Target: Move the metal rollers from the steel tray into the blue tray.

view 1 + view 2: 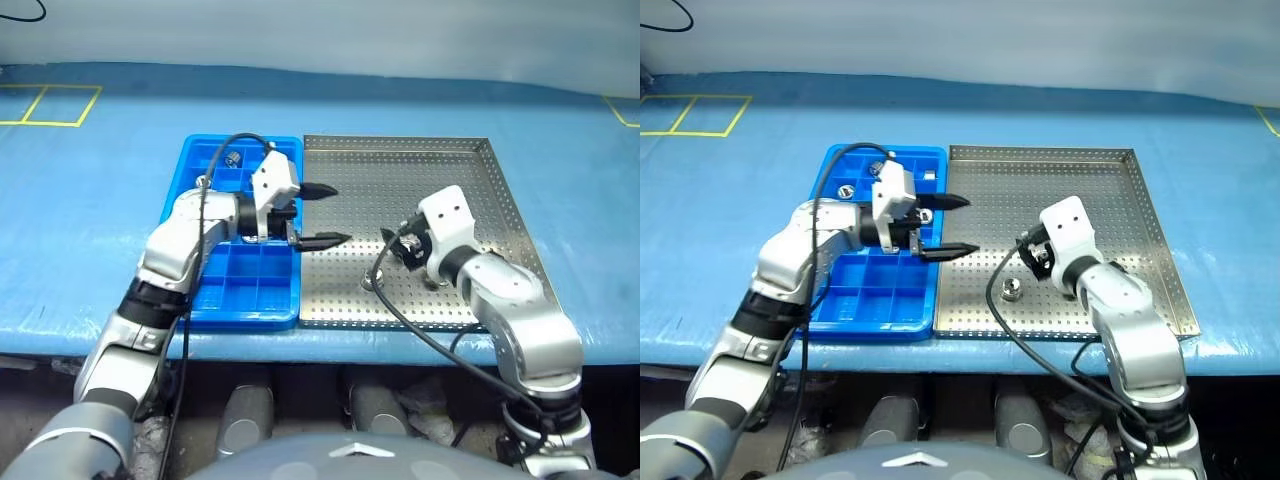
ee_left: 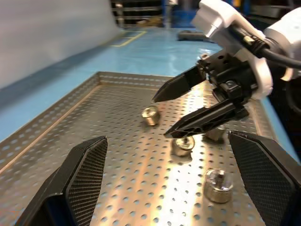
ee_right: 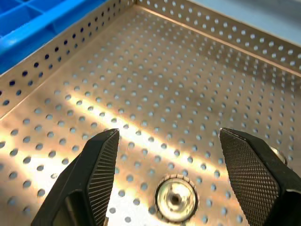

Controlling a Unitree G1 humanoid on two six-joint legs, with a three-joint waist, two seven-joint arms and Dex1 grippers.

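- Rollers (image 3: 176,199) remaining in the steel tray (image 1: 470,180): a few are sitting near its front edge, close to the right claw (image 3: 168,179); one is lying directly under that claw, between its two fingers.
- Right claw is standing open and empty above this roller, fingers apart on either side of it, not touching. Judgement: lower straight down so the fingers are straddling the ring evenly, then close; the shiny rounded side is likely to slip if caught off-centre.
- Left wrist view is showing three more rollers (image 2: 218,184) clustered by the right claw; keep the descent clear of them so none is getting knocked away.
- Left claw (image 1: 318,214) is hanging wide open, empty, over the seam between the blue tray (image 1: 215,300) and the steel tray, pointing across toward the right arm. Risk: the two arms crowding each other.
- Blue tray is already holding a few rollers (image 1: 846,190) in its far compartments; nearer compartments are looking free.
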